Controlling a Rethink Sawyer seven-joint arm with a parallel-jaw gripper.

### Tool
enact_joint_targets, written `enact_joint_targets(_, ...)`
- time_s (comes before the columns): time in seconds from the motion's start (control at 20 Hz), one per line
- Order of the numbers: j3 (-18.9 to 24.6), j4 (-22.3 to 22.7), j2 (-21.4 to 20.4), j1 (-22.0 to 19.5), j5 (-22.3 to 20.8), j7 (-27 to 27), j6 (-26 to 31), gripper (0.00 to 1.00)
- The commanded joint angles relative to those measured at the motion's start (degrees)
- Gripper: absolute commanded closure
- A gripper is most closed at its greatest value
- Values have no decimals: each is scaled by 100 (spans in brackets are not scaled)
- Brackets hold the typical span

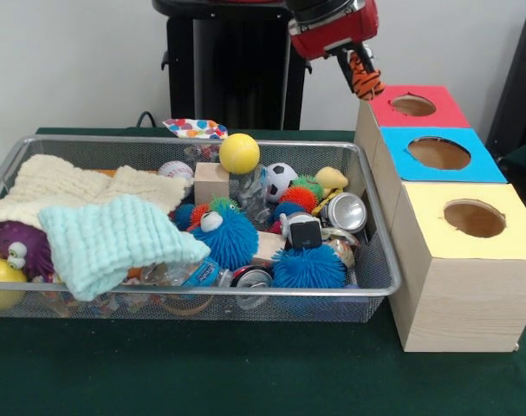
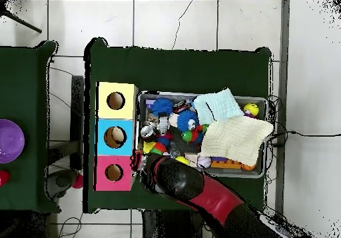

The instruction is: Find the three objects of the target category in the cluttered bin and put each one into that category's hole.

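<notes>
My gripper [image 1: 360,71] is shut on the orange black-striped plush tiger [image 1: 365,78] and holds it in the air just left of the red-faced hole [image 1: 413,106], a little above the box top. In the overhead view the gripper [image 2: 138,162] sits between the wire mesh bin [image 2: 260,173] and the red hole [image 2: 114,173]. The bin [image 1: 379,227] is full of clutter. A pale yellow plush [image 1: 331,180] lies at its back right corner, by a silver can. A third plush does not show.
The blue-faced hole [image 1: 438,153] and yellow-faced hole [image 1: 475,217] follow the red one toward the camera. In the bin lie two cloths [image 1: 107,238], blue spiky puffer balls [image 1: 224,238], a yellow ball [image 1: 239,153], a soccer ball [image 1: 280,178], cans and a wooden block [image 1: 211,182].
</notes>
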Motion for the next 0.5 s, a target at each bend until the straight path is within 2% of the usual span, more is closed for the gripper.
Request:
enact_joint_targets(0.05, 178, 49, -209, 129, 493, 1797, 59, 100)
enact_joint_targets(0.3, 414, 143, 2, -42, 560, 1989, -106, 100)
enact_joint_targets(0.5, 159, 29, 10, 124, 508, 1826, 186, 100)
